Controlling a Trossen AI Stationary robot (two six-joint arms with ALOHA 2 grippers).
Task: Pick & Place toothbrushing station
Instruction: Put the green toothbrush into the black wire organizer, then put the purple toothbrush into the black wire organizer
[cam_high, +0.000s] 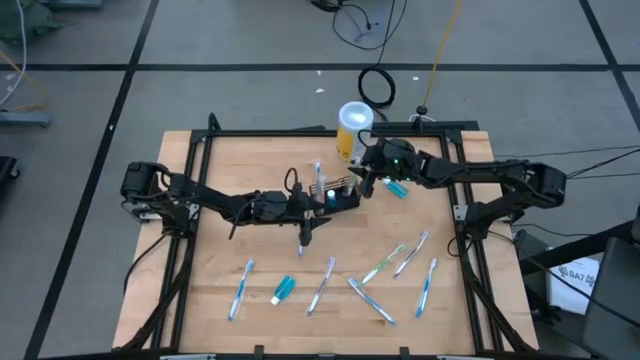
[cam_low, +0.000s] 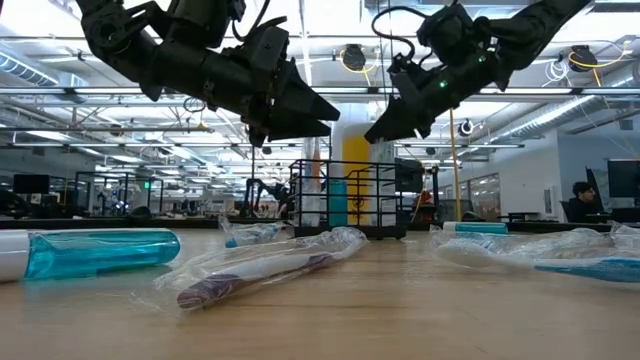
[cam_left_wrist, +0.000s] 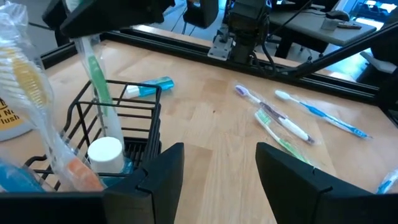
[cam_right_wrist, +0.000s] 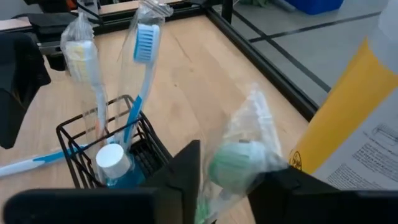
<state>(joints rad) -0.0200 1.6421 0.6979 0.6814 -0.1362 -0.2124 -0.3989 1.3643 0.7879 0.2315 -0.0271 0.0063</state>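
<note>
The black wire basket (cam_high: 335, 188) stands on the table's middle, before the yellow-and-white canister (cam_high: 353, 125). In it stand two wrapped toothbrushes, one with a blue head (cam_right_wrist: 146, 43), and a teal tube with a white cap (cam_right_wrist: 112, 158). My right gripper (cam_high: 366, 178) is just right of the basket, opening around a wrapped green toothbrush (cam_left_wrist: 93, 68). My left gripper (cam_left_wrist: 217, 168) is open and empty, level with the basket's near side (cam_left_wrist: 118, 137). In the low view both grippers, the left (cam_low: 310, 110) and the right (cam_low: 385, 125), hang above the basket (cam_low: 345, 200). My right gripper is letting go of the green toothbrush's wrapped head end (cam_right_wrist: 235, 163), opening its two fingers, which slant down from the table's right side. The brush hangs tilted below them. Its lower end (cam_left_wrist: 112, 130) reaches down among the basket's wires.
Several wrapped toothbrushes lie on the near half of the table, among them one at the left (cam_high: 240, 290) and one at the right (cam_high: 427, 285). One teal tube (cam_high: 283, 290) lies near the front and another (cam_high: 395, 188) beside my right gripper. A black frame (cam_high: 200, 150) borders the table.
</note>
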